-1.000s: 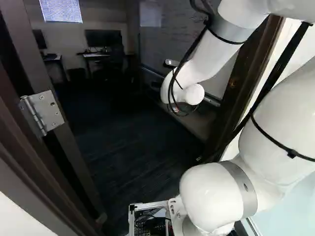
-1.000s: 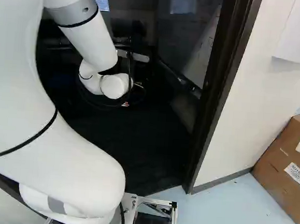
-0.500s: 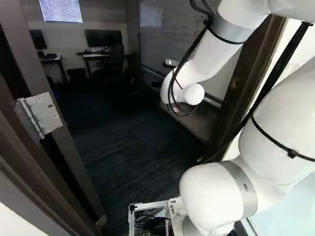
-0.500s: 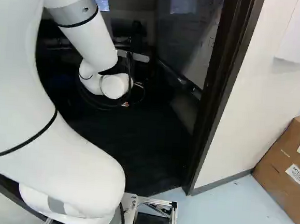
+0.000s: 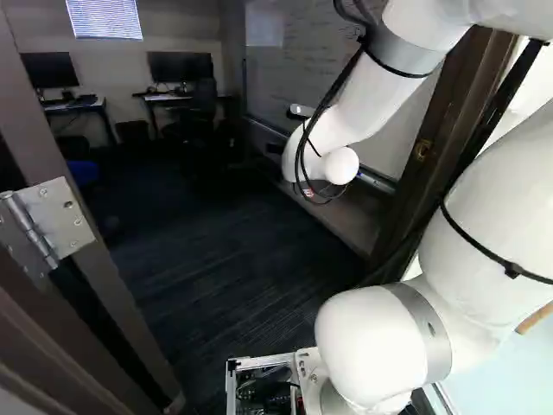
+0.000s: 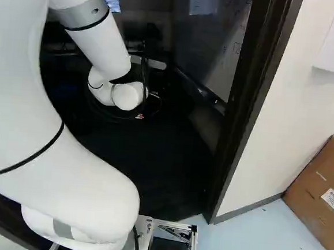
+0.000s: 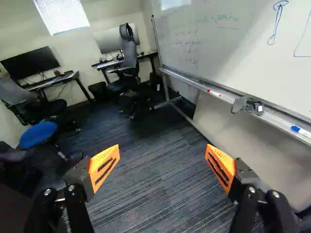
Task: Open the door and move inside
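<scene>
Clock: 12 is straight ahead of the arm or jaws.
Door: swung open, its edge [image 5: 30,130] at 10 o'clock from the arm's foot, with a shiny metal hinge [image 5: 65,216] on it.
Arm: the white arm [image 5: 363,104] reaches through the doorway.
Jaws: the jaws [image 7: 163,154] are spread wide, with nothing pinched in them.
Door post: a dark post [image 6: 245,119] stands at 1 o'clock from the arm's foot.
Big box: a brown box [image 6: 318,189] sits on the floor at 2 o'clock, outside the room.
Whiteboard: a whiteboard [image 7: 233,48] with writing is at 2 o'clock from the jaws.
Seats: a black chair [image 7: 129,56] is near 12 o'clock, a round blue seat [image 7: 38,134] at 10.
Screen: a black screen [image 7: 30,63] is on a tabletop [image 7: 58,78] at 11 o'clock.
</scene>
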